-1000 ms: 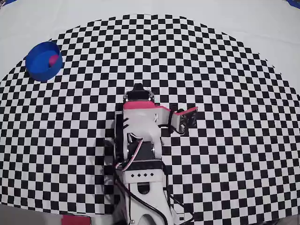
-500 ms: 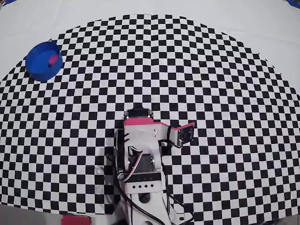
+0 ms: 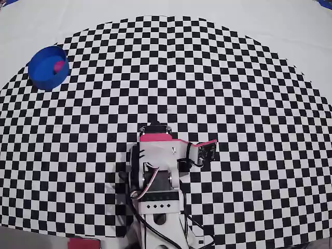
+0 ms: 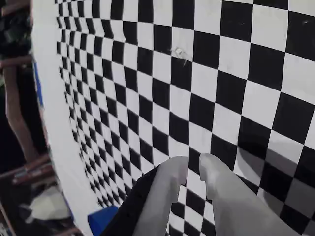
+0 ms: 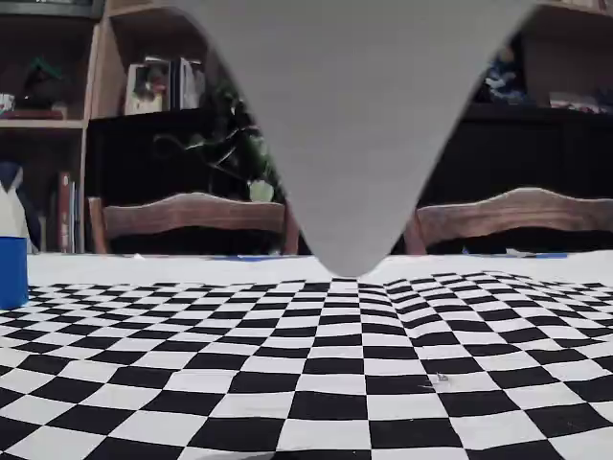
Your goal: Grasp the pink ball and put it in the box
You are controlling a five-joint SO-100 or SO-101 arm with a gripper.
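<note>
- Gripper (image 4: 193, 164): fingers nearly together, empty, above the checkered mat (image 3: 249, 93).
- Pink ball (image 3: 60, 66) inside the box (image 3: 41, 72), well apart.

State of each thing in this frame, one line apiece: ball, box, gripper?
Ball: inside the box, against its right wall in the overhead view.
Box: upright on the checkered mat, holding the ball.
Gripper: nearly shut, only a narrow gap between its fingertips, holding nothing.
</note>
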